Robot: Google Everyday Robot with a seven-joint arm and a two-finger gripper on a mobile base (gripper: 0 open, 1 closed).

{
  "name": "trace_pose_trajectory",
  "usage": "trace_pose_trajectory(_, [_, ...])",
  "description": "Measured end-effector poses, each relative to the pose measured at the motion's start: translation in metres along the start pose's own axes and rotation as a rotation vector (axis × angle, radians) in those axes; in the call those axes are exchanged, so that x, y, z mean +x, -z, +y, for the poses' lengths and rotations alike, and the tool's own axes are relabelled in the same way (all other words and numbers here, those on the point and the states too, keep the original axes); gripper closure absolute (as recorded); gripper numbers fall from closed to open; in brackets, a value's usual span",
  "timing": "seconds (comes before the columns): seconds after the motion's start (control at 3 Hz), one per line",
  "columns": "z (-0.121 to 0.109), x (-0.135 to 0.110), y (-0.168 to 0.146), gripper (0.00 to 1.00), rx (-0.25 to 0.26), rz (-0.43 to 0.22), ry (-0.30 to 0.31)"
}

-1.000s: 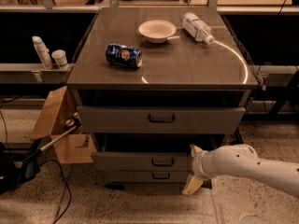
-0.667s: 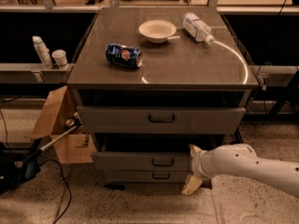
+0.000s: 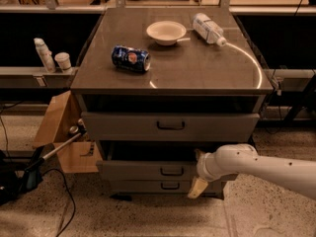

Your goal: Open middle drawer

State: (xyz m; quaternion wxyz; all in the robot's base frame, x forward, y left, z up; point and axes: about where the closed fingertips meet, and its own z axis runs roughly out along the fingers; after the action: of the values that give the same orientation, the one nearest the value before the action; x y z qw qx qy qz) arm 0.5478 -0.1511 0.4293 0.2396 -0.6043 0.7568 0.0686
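Observation:
The middle drawer point(image 3: 148, 171) is a grey flat front with a small dark bar handle point(image 3: 171, 171). It sits between the wide top drawer point(image 3: 123, 126) and the narrow bottom drawer point(image 3: 148, 185). It stands out a little, with a dark gap above it. My gripper point(image 3: 198, 171) reaches in from the right on a white arm point(image 3: 266, 169). It is at the right part of the middle drawer's front, right of the handle. It is open, one cream fingertip point(image 3: 200, 155) near the drawer's top edge and the other point(image 3: 196, 188) below it.
On the cabinet top point(image 3: 197, 73) lie a blue can point(image 3: 131, 59), a white bowl point(image 3: 166, 32) and a plastic bottle point(image 3: 208, 28). A cardboard box point(image 3: 61, 132) and a stick tool point(image 3: 49, 154) stand at the left. A shelf at the left holds a bottle point(image 3: 43, 54) and a cup point(image 3: 63, 62).

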Motion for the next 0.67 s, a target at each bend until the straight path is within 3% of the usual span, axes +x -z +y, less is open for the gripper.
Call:
trace_pose_trajectory(0.33, [-0.010,0.011,-0.025,0.00,-0.109,0.001,-0.032])
trace_pose_trajectory(0.67, [-0.005,0.023,-0.022,0.00,-0.196,0.012,-0.050])
